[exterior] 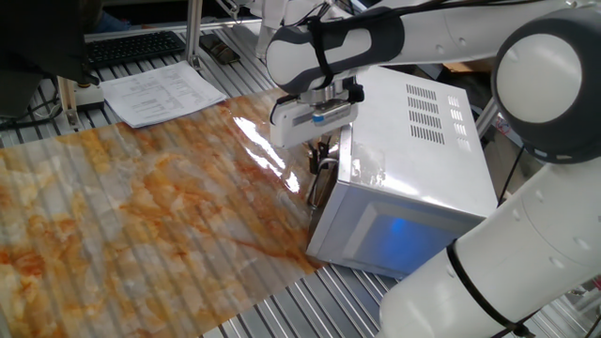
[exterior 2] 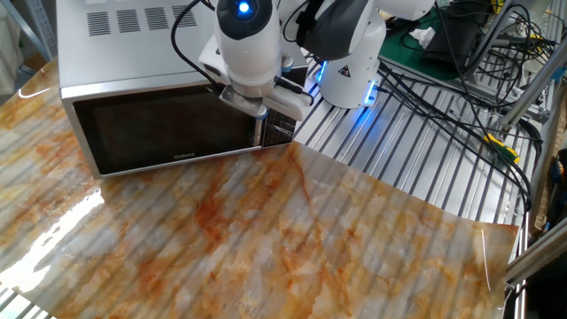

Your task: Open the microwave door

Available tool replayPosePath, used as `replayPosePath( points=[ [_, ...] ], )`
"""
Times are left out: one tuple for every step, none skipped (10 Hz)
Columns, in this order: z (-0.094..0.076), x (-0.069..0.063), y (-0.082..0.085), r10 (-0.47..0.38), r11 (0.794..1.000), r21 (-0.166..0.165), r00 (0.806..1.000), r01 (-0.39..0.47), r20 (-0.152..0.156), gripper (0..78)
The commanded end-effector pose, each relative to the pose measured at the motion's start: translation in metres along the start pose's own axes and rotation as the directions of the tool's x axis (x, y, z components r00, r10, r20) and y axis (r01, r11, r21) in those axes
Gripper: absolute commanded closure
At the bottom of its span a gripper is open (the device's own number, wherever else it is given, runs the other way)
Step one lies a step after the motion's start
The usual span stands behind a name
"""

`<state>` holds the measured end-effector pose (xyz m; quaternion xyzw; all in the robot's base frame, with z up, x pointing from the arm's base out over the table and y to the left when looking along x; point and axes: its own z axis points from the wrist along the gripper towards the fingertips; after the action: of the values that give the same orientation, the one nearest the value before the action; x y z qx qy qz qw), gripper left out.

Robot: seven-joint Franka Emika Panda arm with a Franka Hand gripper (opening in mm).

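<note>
Below the pincer (exterior: 322, 158), the microwave door (exterior: 321, 183) looks closed; its rigid handle is the hold.

From the other side, the heavy microwave (exterior 2: 133, 53) sits behind; I cannot tell the pincer's opening.

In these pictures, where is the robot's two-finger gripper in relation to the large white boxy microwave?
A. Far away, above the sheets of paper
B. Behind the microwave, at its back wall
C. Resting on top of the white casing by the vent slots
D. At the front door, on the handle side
D: the two-finger gripper hangs at the handle edge of the shiny dark microwave door of the large white boxy microwave, not on top or behind.
</note>
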<state>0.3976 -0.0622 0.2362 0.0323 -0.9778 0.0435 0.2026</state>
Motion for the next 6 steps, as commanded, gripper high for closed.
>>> replayPosePath(
  points=[
    [0.0072,-0.0018,0.009,0.011,1.0,-0.021,1.0,-0.011,-0.019,76.3],
    [0.0074,-0.0022,0.0094,0.021,0.999,-0.03,1.0,-0.021,-0.018,76.3],
    [0.0074,-0.0026,0.0097,0.026,0.999,-0.038,0.999,-0.027,-0.018,76.3],
    [0.0077,-0.003,0.0104,0.036,0.998,-0.049,0.999,-0.037,-0.018,76.3],
    [0.0079,-0.0032,0.0108,0.038,0.998,-0.052,0.999,-0.039,-0.018,76.3],
    [0.0088,-0.0041,0.0116,0.047,0.997,-0.062,0.999,-0.048,-0.018,76.3]
  ],
)
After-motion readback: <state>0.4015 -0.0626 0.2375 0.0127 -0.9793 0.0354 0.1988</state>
